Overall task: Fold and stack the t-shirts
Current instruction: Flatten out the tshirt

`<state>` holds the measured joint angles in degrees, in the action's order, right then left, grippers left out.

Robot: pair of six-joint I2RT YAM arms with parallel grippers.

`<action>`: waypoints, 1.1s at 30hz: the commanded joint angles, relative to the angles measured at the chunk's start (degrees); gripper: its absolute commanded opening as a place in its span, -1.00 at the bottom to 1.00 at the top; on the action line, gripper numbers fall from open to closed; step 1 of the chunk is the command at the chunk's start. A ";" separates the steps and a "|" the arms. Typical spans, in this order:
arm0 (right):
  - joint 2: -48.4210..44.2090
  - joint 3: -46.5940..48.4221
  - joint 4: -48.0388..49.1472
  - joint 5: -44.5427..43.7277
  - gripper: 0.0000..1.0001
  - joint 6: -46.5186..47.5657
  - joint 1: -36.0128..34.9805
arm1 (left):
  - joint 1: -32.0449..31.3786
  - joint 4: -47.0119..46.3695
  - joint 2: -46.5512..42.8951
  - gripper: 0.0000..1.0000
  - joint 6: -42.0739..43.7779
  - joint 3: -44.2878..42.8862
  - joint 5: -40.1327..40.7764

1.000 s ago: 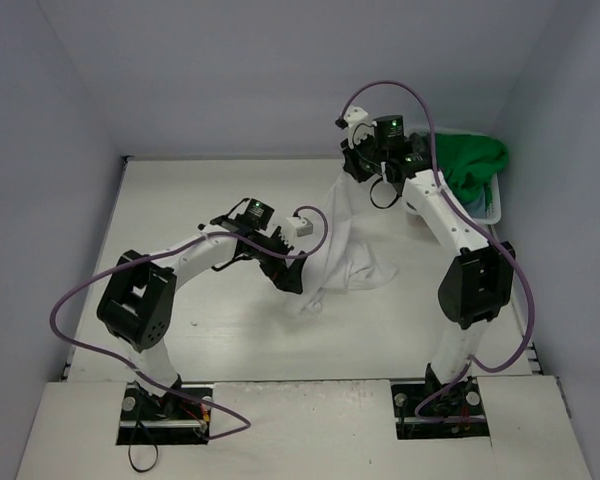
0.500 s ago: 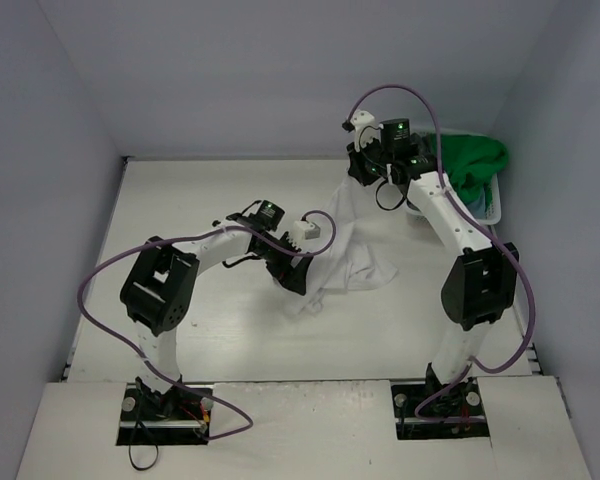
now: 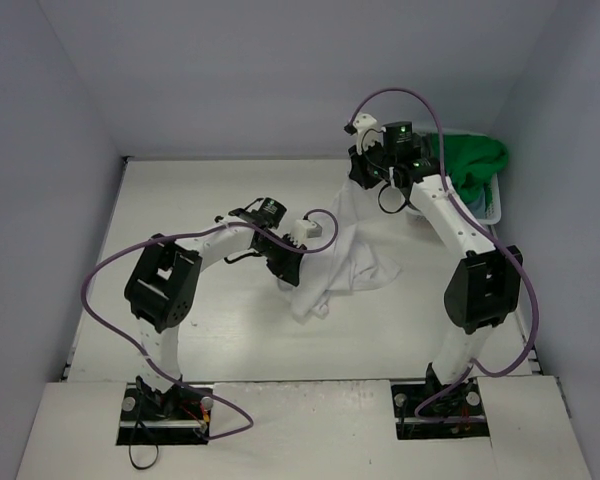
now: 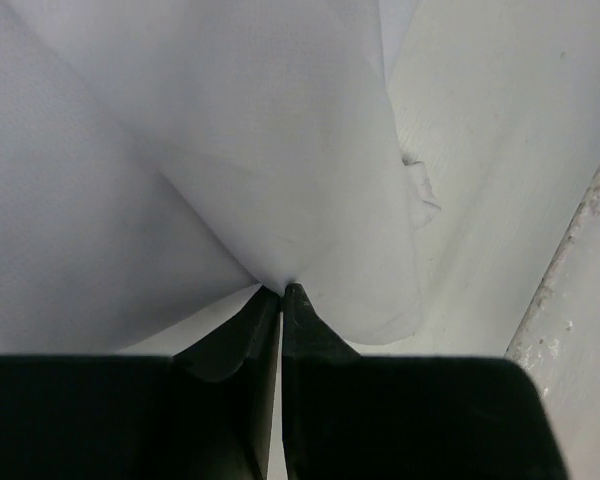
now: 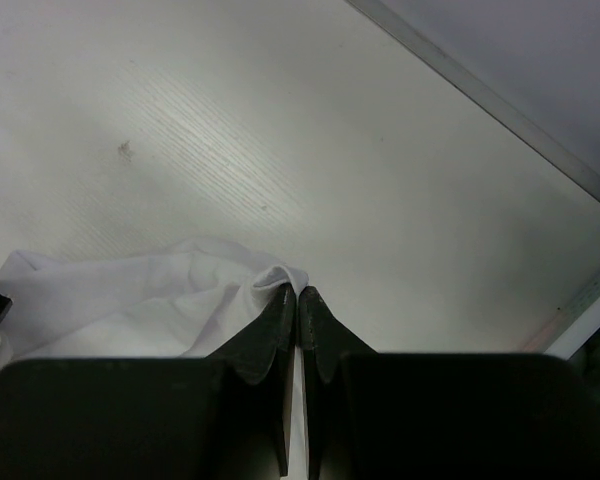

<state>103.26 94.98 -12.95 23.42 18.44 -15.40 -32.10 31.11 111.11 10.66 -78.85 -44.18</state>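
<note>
A white t-shirt [image 3: 345, 255] hangs from my raised right gripper [image 3: 363, 178] and trails down onto the table, bunched at its lower end. The left gripper [image 3: 288, 265] sits at the shirt's left edge. In the left wrist view its black jaws [image 4: 282, 291] are pressed together on a fold of the white cloth [image 4: 230, 150]. The right wrist view has the right gripper [image 5: 297, 292] pinched shut on another bit of the same shirt [image 5: 160, 300], lifted above the tabletop. A bright green t-shirt [image 3: 472, 163] is heaped in the basket at the back right.
A white plastic laundry basket [image 3: 495, 208] stands against the right wall behind the right arm. Grey walls enclose the table on the left, back and right. Purple cables loop off both arms. The table's edge strip [image 4: 570, 250] runs close by the right gripper.
The left gripper went from open to shut on the white shirt's edge after reaching down. The right gripper kept its hold and drifted slightly right.
</note>
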 commanded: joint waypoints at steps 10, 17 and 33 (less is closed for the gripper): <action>-8.16 -2.34 3.98 0.13 -1.00 -0.24 0.54 | 3.35 4.92 -10.64 -1.00 2.53 -4.20 3.31; -12.20 -3.22 3.28 0.05 -1.00 -0.68 0.72 | 11.96 8.26 -16.44 -1.00 2.27 -10.35 2.44; -31.61 -0.15 -2.96 3.73 -1.00 -1.21 0.72 | 21.11 15.20 -32.88 -1.00 2.18 -19.67 2.44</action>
<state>77.41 91.81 -17.69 24.80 17.23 -15.03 -11.90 45.34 81.62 12.58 -94.06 -40.86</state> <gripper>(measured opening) 0.006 0.003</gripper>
